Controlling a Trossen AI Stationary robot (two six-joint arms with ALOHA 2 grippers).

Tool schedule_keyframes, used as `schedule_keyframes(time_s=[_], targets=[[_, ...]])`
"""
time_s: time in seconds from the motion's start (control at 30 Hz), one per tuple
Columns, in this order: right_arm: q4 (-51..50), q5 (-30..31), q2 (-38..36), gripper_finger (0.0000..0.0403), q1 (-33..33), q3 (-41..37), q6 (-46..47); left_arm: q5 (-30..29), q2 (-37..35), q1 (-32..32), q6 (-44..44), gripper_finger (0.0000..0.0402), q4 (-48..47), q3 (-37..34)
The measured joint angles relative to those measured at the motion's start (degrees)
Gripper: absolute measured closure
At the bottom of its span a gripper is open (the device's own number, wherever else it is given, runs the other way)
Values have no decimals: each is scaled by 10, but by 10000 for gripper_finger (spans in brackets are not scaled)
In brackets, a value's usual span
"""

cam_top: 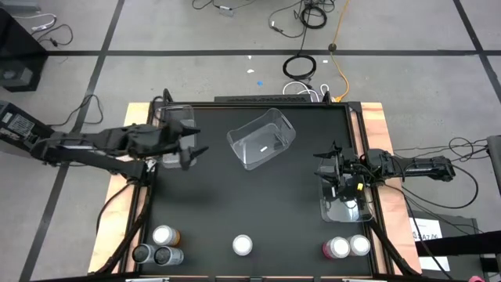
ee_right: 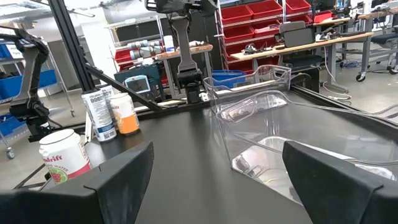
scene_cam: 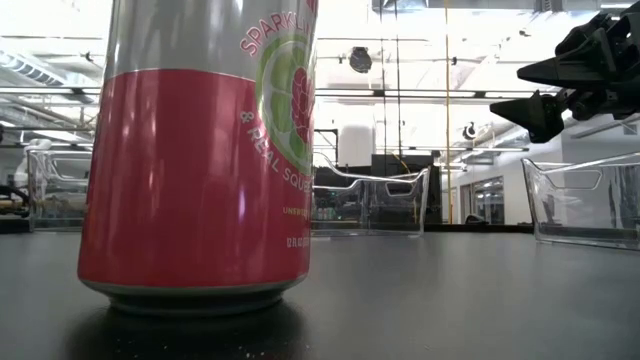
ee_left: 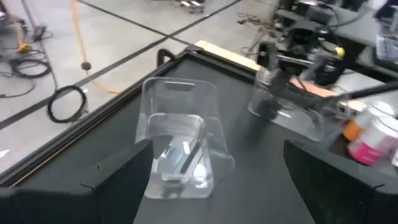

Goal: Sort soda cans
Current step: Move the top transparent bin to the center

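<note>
Overhead, six soda cans stand upright along the near edge of the black table (cam_top: 258, 204): a cluster of three at the left corner, one alone in the middle, and a pair toward the right corner. In the left cluster, an orange-bodied can (cam_top: 165, 235) stands just behind two silver-grey cans (cam_top: 143, 254) (cam_top: 167, 256) that sit side by side. The lone middle can (cam_top: 243, 245), pink-red in the low view (scene_cam: 200, 150), fills the left half of that picture, close to the lens. At the right, a pink-red can (cam_top: 337, 248) stands touching or just beside another can (cam_top: 359, 245), whose body colour cannot be told from above.

Three clear plastic bins share the table: one (cam_top: 174, 135) at the far left under the left arm, one (cam_top: 262, 139) tilted at an angle in the far middle, and one (cam_top: 344, 205) at the right edge beneath the right arm.

Both arms hang over the table holding nothing. The left gripper (cam_top: 190, 150) hovers beside the left bin with its fingers spread wide, the tilted bin visible between them in its wrist view. The right gripper (cam_top: 338, 174) hovers above the right bin, fingers likewise spread apart. All six cans stand well apart from both grippers.
</note>
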Motion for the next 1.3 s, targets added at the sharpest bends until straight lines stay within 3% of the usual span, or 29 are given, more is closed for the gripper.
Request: schedule_keyframes(time_s=[0.23,0.3,0.53,0.93,1.13,1.3], targets=[[0,0,0,53,0,0,0,1,100,65,-50,34,17,5],[0,0,0,53,0,0,0,26,135,90,-51,34,16,22],[0,0,0,53,0,0,0,132,273,172,8,34,-11,137],[0,0,0,53,0,0,0,214,513,278,174,34,-189,362],[0,0,0,53,0,0,0,240,618,290,211,34,-246,428],[0,0,0,53,0,0,0,275,666,288,219,34,-253,464]])
